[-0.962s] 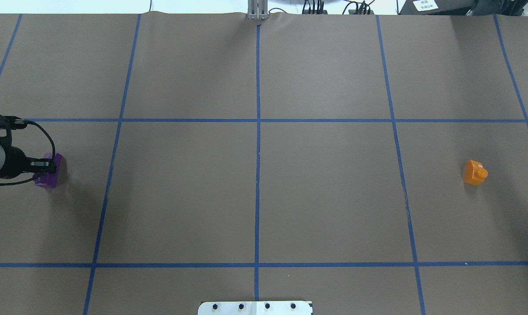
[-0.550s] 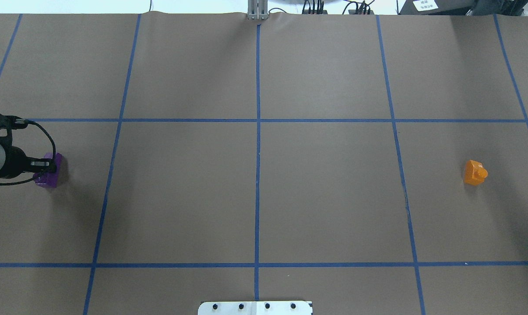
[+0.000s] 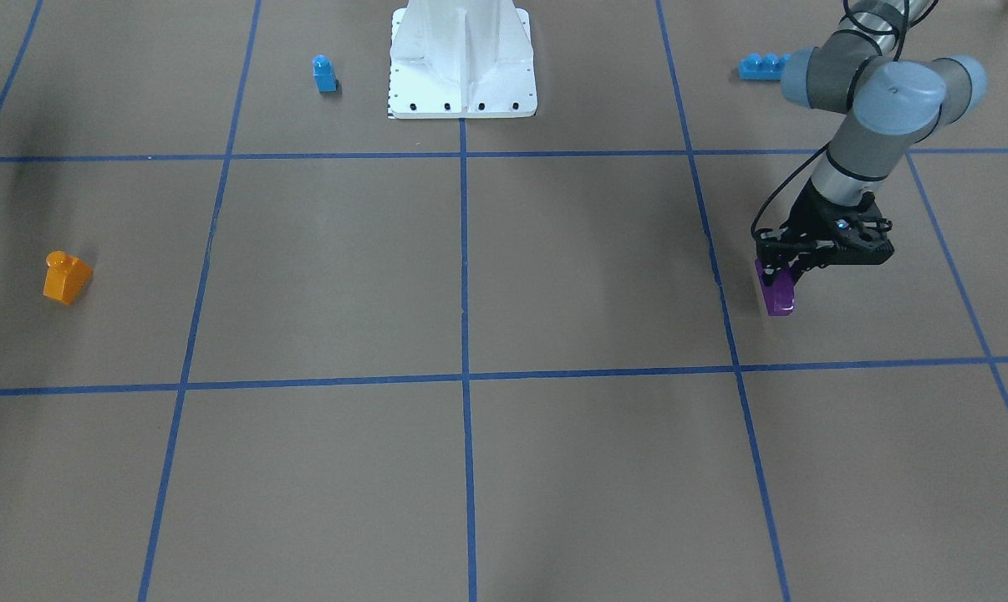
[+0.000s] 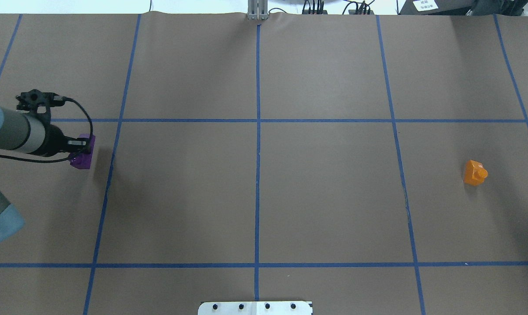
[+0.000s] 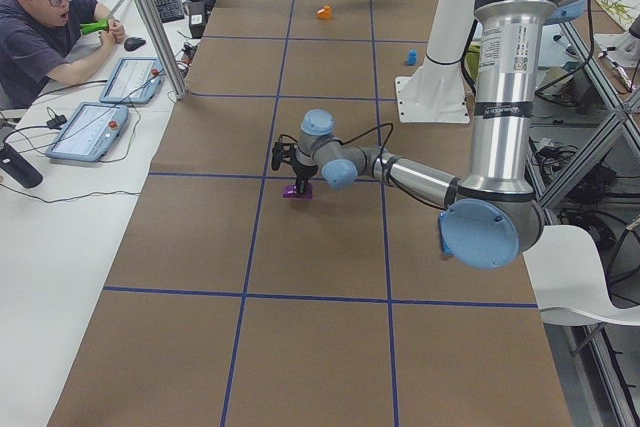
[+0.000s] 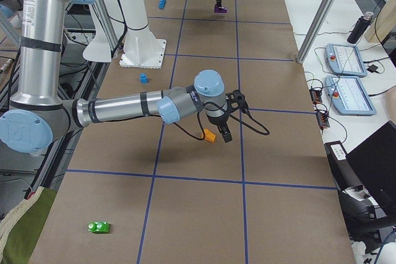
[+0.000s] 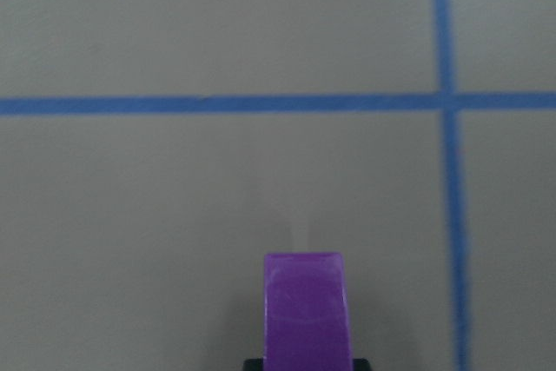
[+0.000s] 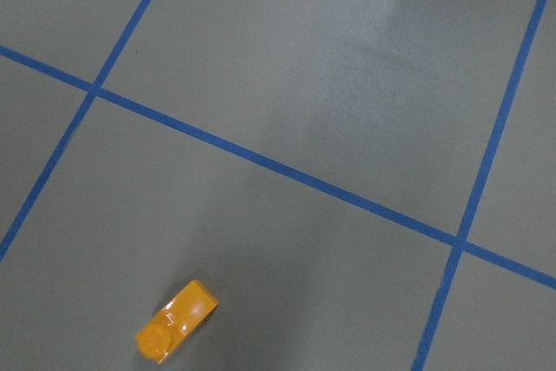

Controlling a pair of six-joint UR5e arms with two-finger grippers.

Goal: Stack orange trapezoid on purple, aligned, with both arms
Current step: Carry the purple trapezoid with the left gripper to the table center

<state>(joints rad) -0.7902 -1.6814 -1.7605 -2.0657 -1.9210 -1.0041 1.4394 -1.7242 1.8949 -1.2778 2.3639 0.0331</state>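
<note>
The purple block (image 4: 81,160) is held in my left gripper (image 4: 82,151), which is shut on it and holds it just above the table at the left. It also shows in the front view (image 3: 778,294) and the left wrist view (image 7: 306,312). The orange trapezoid (image 4: 475,172) lies on the table at the far right, stud to the side, and it shows in the right wrist view (image 8: 176,332). My right gripper (image 6: 223,133) shows in the exterior right view, close over the orange trapezoid (image 6: 210,135). It is open.
A small blue single-stud block (image 3: 324,73) and a long blue brick (image 3: 763,65) lie near the robot's white base (image 3: 462,92). A green block (image 6: 99,227) lies at the table's right end. An operator (image 5: 40,32) sits beside the table.
My left gripper has moved toward the table's middle and farther from the robot, carrying the purple block up off the table. The orange trapezoid has not moved.
</note>
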